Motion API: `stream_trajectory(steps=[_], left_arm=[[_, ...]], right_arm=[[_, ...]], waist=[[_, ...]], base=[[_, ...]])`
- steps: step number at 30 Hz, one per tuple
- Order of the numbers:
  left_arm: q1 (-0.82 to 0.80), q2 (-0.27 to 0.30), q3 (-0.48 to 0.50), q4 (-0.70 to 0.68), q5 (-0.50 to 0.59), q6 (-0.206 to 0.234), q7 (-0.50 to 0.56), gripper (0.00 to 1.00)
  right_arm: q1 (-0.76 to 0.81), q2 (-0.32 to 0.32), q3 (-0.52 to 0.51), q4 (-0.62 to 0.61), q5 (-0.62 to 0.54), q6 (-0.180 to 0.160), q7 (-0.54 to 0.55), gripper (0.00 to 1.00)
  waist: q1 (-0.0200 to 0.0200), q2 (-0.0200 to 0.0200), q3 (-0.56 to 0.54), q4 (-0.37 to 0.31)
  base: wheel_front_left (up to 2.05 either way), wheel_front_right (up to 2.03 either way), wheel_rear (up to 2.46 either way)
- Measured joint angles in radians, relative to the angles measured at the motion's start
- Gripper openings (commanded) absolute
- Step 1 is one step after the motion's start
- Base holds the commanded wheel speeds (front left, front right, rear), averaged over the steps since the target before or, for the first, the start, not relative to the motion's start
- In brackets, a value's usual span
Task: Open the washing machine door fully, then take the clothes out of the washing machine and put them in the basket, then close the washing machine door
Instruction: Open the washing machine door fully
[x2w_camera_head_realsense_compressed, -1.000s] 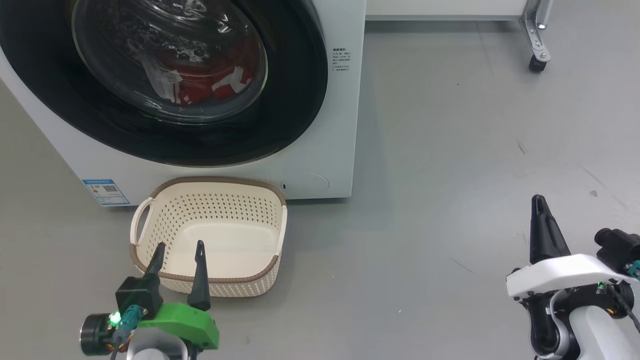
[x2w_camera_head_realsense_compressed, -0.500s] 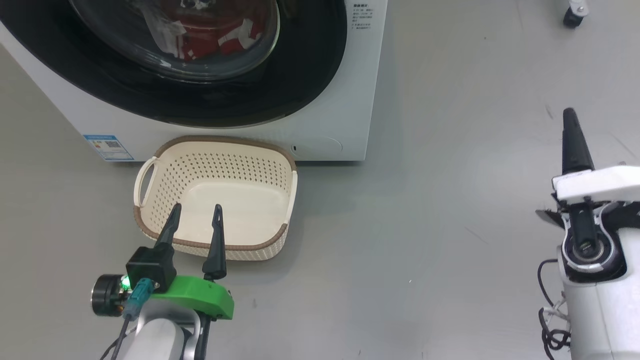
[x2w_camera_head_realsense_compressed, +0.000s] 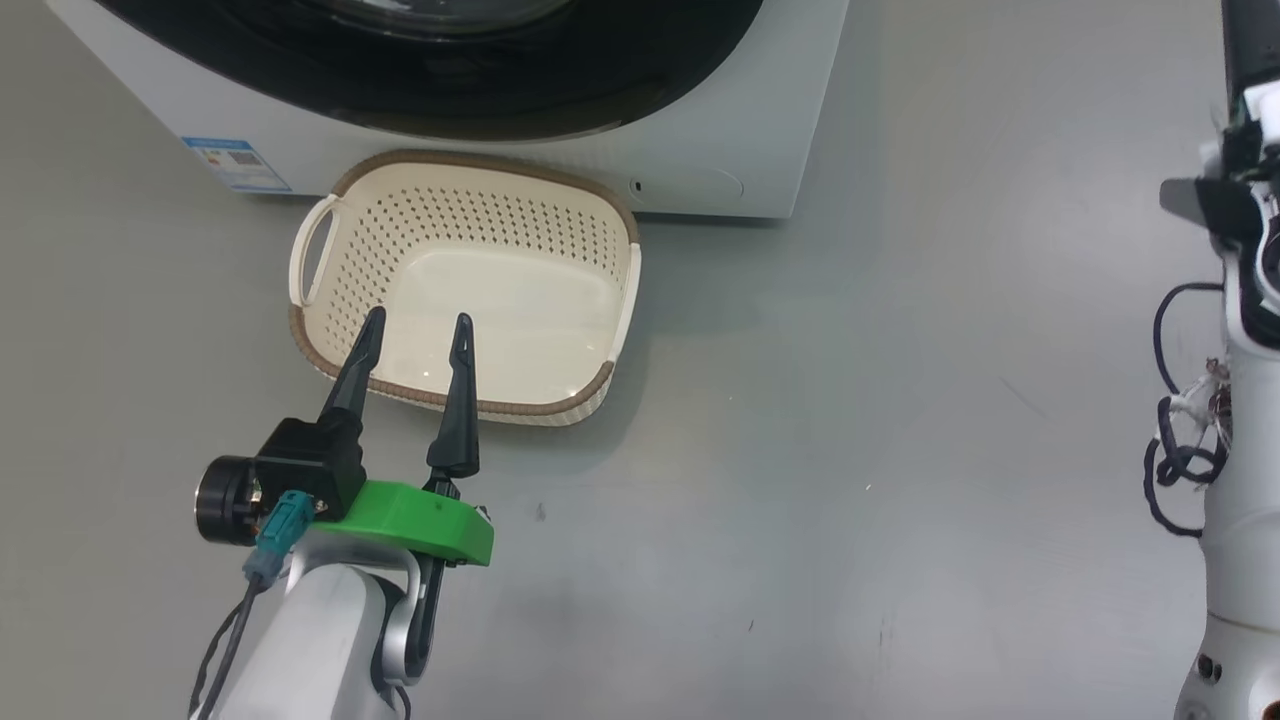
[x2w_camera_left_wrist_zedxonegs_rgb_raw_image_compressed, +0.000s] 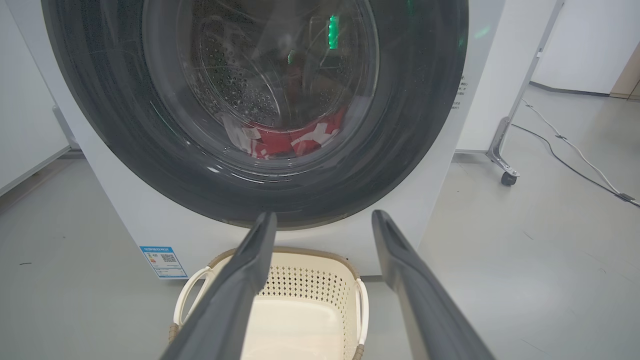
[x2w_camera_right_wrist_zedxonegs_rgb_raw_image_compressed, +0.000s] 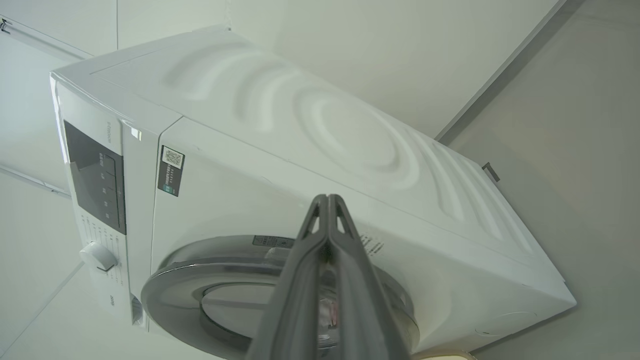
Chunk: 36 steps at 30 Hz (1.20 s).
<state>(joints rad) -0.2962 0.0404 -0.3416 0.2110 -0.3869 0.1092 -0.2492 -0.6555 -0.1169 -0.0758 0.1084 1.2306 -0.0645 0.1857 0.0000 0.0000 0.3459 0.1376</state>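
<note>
Covering the round opening, the large door with glossy black rim and clear glass bowl (x2w_camera_left_wrist_zedxonegs_rgb_raw_image_compressed: 410, 125) is recorded shut against the big white front-loading washing machine (x2w_camera_left_wrist_zedxonegs_rgb_raw_image_compressed: 150, 230). Bright red fabric clothes with white trim (x2w_camera_left_wrist_zedxonegs_rgb_raw_image_compressed: 295, 142) are seen through the glass, low in the perforated steel drum (x2w_camera_left_wrist_zedxonegs_rgb_raw_image_compressed: 235, 85). The small cream perforated plastic basket (x2w_camera_head_realsense_compressed: 480, 160) is set on the grey floor (x2w_camera_head_realsense_compressed: 850, 400) just before the machine, below the door. The left gripper (x2w_camera_head_realsense_compressed: 418, 318) is held over the basket's near rim, fingers spread apart. The right gripper (x2w_camera_right_wrist_zedxonegs_rgb_raw_image_compressed: 327, 199) is pointed at the machine's front, fingers pressed together.
</note>
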Motion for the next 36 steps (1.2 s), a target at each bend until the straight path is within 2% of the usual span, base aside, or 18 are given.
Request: stream_trajectory(steps=[13, 29, 36], left_arm=[[-0.054, -0.003, -0.067, -0.018, -0.027, 0.0, 0.0, 1.0], [-0.097, -0.007, -0.102, -0.023, -0.062, 0.002, 0.0, 1.0], [-0.101, -0.008, -0.122, -0.021, -0.081, 0.002, 0.0, 1.0]], right_arm=[[-0.21, -0.007, 0.012, 0.093, 0.071, -0.034, 0.11, 0.0], [-0.38, 0.01, 0.047, 0.213, 0.144, -0.046, 0.213, 0.0], [-0.444, 0.013, 0.041, 0.258, 0.16, -0.053, 0.225, 0.0]], waist=[[0.0, 0.0, 0.134, 0.066], [0.0001, 0.0, 0.224, 0.137], [0.0001, 0.0, 0.239, 0.164]], base=[[0.0, 0.0, 0.0], [0.0, 0.0, 0.0], [0.0, 0.0, 0.0]])
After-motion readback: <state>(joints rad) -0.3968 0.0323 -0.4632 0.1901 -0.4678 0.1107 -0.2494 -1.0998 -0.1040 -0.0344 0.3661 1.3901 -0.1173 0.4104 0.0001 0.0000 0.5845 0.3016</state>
